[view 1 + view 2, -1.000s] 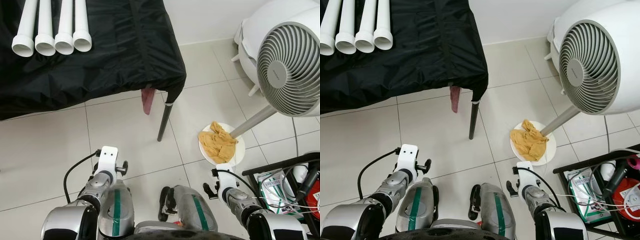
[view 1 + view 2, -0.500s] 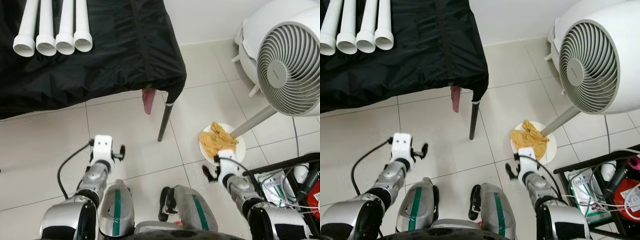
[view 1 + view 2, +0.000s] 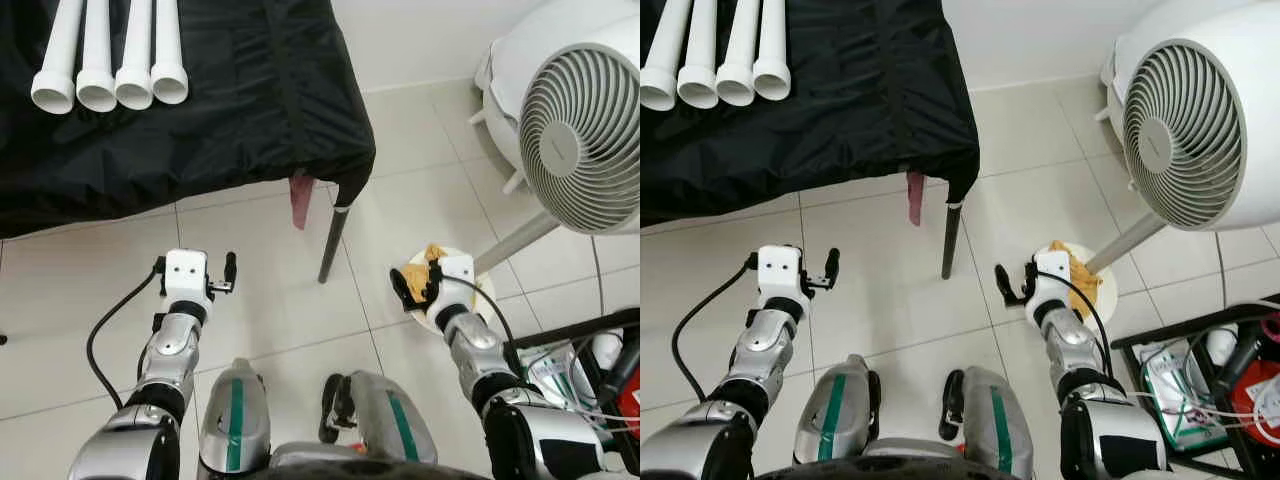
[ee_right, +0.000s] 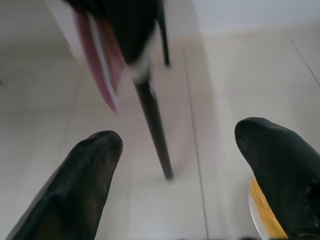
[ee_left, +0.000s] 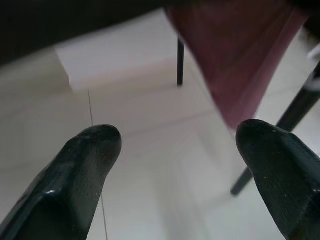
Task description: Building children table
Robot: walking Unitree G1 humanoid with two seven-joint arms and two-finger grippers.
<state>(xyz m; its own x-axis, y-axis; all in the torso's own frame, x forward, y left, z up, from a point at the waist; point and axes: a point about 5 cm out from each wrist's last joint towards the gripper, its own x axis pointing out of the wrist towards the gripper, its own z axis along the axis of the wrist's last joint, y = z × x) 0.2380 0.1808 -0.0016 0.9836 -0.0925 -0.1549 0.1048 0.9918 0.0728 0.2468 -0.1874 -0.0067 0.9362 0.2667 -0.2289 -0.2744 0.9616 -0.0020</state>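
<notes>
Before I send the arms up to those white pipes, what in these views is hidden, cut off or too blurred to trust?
- White pipes: head views, far ends cut by the top edge; length unknown.
- Black-covered table: the cloth hides the top; two legs show.
- Pink tag: right wrist view, motion-blurred.
- Yellow cloth on the fan base: partly hidden by the right gripper.
- Left gripper: open, holding nothing.

4 white pipes [image 3: 105,55] cut off at top edge, fan [image 3: 578,120] cropped right, table leg [image 4: 152,125] blurred
</notes>
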